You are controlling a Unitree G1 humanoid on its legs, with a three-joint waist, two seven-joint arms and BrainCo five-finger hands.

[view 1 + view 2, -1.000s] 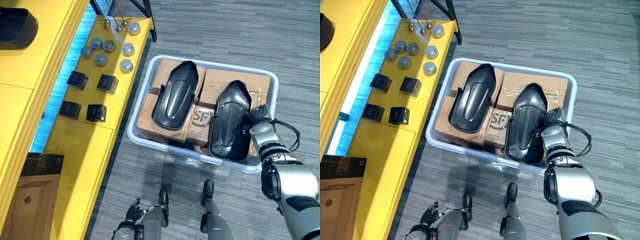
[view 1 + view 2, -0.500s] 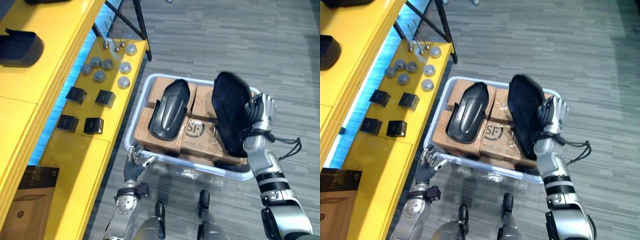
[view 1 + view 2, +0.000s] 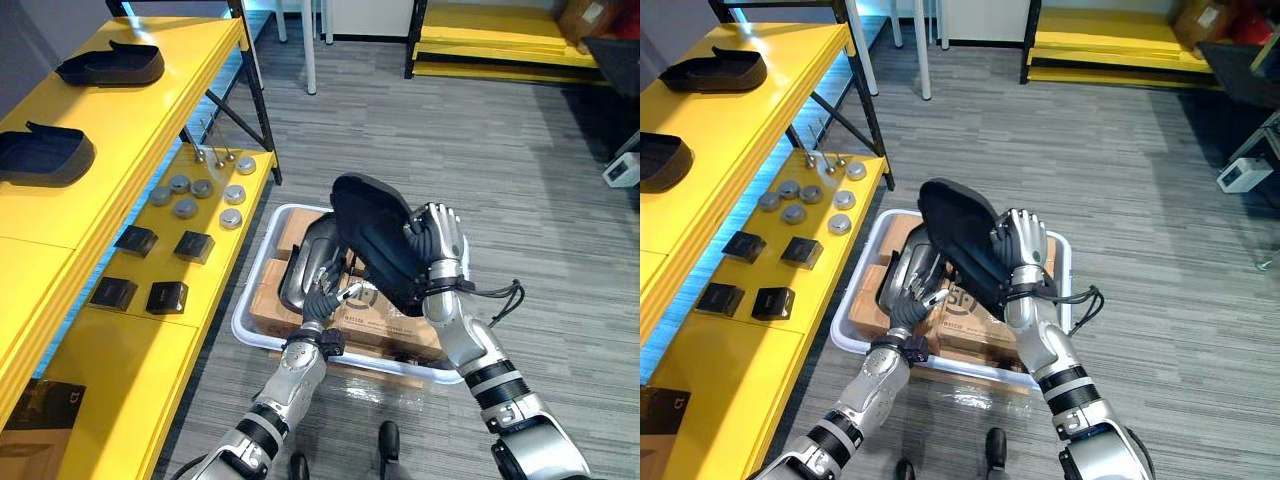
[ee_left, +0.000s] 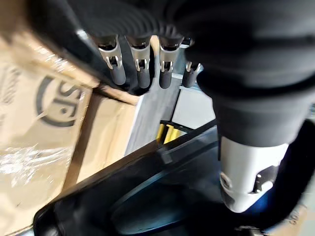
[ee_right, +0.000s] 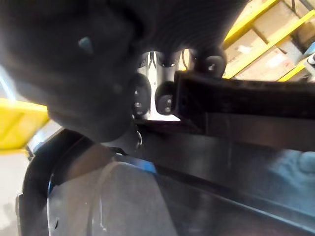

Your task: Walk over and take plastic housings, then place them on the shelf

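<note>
My right hand [image 3: 438,243] is shut on the rim of a black plastic housing [image 3: 372,238] and holds it tilted in the air above a white tub [image 3: 243,318]. In the right wrist view its fingers [image 5: 167,101] curl over the housing's edge [image 5: 256,123]. A second black housing [image 3: 308,268] lies in the tub on cardboard boxes [image 3: 378,325]. My left hand [image 3: 326,298] hovers open at the tub's near edge, fingers spread beside that second housing. The left wrist view shows straight fingers [image 4: 140,64] over a box [image 4: 39,108] and a black housing [image 4: 147,196].
A yellow shelf [image 3: 150,110] runs along the left. Two black housings [image 3: 110,62] [image 3: 45,155] lie on its top level. Silver round parts [image 3: 200,190] and small black boxes [image 3: 135,240] sit on the lower level. Grey floor spreads to the right.
The view has tilted up. My right hand has lifted the housing higher out of the tub. My left hand has risen from low by the tub to its near edge.
</note>
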